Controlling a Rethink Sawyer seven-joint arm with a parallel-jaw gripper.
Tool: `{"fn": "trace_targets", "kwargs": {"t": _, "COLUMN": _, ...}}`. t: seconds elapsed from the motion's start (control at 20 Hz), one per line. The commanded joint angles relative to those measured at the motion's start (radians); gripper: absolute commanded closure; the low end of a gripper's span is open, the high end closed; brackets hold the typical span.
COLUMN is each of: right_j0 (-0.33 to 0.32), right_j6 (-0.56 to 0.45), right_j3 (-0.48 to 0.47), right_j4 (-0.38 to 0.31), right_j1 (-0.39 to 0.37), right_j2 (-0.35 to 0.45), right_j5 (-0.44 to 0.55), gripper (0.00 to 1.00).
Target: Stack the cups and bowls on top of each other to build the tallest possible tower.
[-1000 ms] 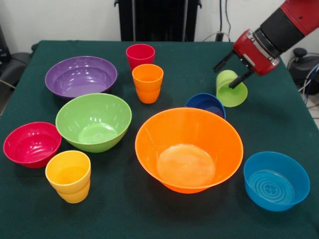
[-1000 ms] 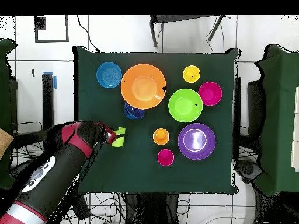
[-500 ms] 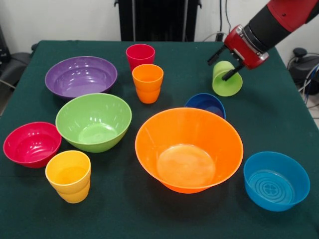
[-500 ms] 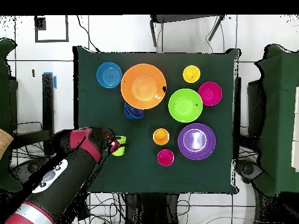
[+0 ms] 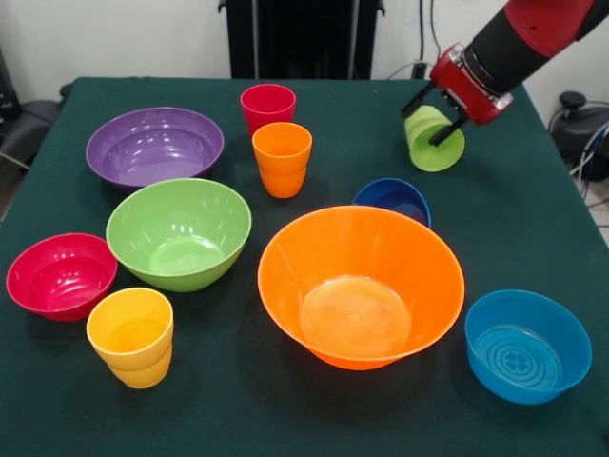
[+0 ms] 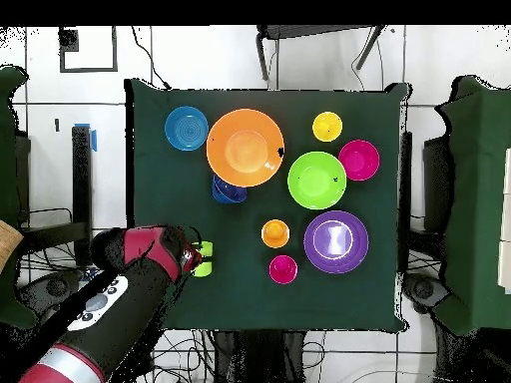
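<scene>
My gripper (image 5: pixel 430 115) is open at the light green cup (image 5: pixel 436 141), which lies on its side at the table's far right, mouth facing the camera. In the overhead view the gripper (image 6: pixel 197 257) is at the cup (image 6: pixel 204 261) near the table's lower left. The big orange bowl (image 5: pixel 361 285) stands front centre, with the dark blue bowl (image 5: pixel 394 199) just behind it. The light blue bowl (image 5: pixel 527 344) is at the front right. The lime green bowl (image 5: pixel 179 231), purple bowl (image 5: pixel 155 145) and red bowl (image 5: pixel 61 274) are at the left. The red cup (image 5: pixel 267 107), orange cup (image 5: pixel 282 157) and yellow cup (image 5: pixel 131 335) stand upright.
The green cloth table (image 5: pixel 533 228) has an edge at the right near the arm. Cables and a chair base (image 5: pixel 579 119) lie beyond it. A black stand (image 5: pixel 302 38) rises behind the table's far edge.
My gripper has pushed the light green cup toward the table's far side, away from the dark blue bowl. The other cups and bowls have not moved.
</scene>
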Motion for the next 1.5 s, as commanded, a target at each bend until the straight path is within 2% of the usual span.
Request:
{"fn": "trace_targets", "kwargs": {"t": 0.05, "right_j0": -0.053, "right_j6": 0.11, "right_j3": 0.101, "right_j4": 0.05, "right_j1": -0.019, "right_j2": 0.231, "right_j5": 0.092, "gripper": 0.0}}
{"fn": "trace_targets", "kwargs": {"t": 0.25, "right_j0": -0.083, "right_j6": 0.111, "right_j3": 0.119, "right_j4": 0.055, "right_j1": -0.024, "right_j2": 0.252, "right_j5": 0.135, "gripper": 0.0}}
{"fn": "trace_targets", "kwargs": {"t": 0.5, "right_j0": -0.111, "right_j6": 0.101, "right_j3": 0.131, "right_j4": 0.035, "right_j1": -0.022, "right_j2": 0.258, "right_j5": 0.132, "gripper": 0.0}}
{"fn": "trace_targets", "kwargs": {"t": 0.55, "right_j0": -0.107, "right_j6": 0.112, "right_j3": 0.135, "right_j4": 0.028, "right_j1": -0.022, "right_j2": 0.25, "right_j5": 0.111, "gripper": 1.0}}
{"fn": "trace_targets", "kwargs": {"t": 0.7, "right_j0": -0.117, "right_j6": 0.109, "right_j3": 0.16, "right_j4": 0.037, "right_j1": -0.032, "right_j2": 0.258, "right_j5": 0.051, "gripper": 1.0}}
{"fn": "trace_targets", "kwargs": {"t": 0.9, "right_j0": -0.118, "right_j6": 0.142, "right_j3": 0.158, "right_j4": 0.047, "right_j1": -0.027, "right_j2": 0.249, "right_j5": 0.079, "gripper": 1.0}}
{"fn": "trace_targets", "kwargs": {"t": 1.15, "right_j0": -0.128, "right_j6": 0.112, "right_j3": 0.153, "right_j4": 0.055, "right_j1": -0.046, "right_j2": 0.283, "right_j5": 0.02, "gripper": 1.0}}
{"fn": "trace_targets", "kwargs": {"t": 1.25, "right_j0": -0.149, "right_j6": 0.07, "right_j3": 0.171, "right_j4": 0.056, "right_j1": -0.074, "right_j2": 0.316, "right_j5": -0.028, "gripper": 1.0}}
{"fn": "trace_targets", "kwargs": {"t": 1.35, "right_j0": -0.191, "right_j6": 0.004, "right_j3": 0.2, "right_j4": 0.048, "right_j1": -0.105, "right_j2": 0.363, "right_j5": -0.132, "gripper": 1.0}}
{"fn": "trace_targets", "kwargs": {"t": 1.4, "right_j0": -0.228, "right_j6": -0.036, "right_j3": 0.223, "right_j4": 0.037, "right_j1": -0.122, "right_j2": 0.406, "right_j5": -0.24, "gripper": 1.0}}
{"fn": "trace_targets", "kwargs": {"t": 1.5, "right_j0": -0.289, "right_j6": -0.109, "right_j3": 0.221, "right_j4": -0.003, "right_j1": -0.14, "right_j2": 0.465, "right_j5": -0.317, "gripper": 1.0}}
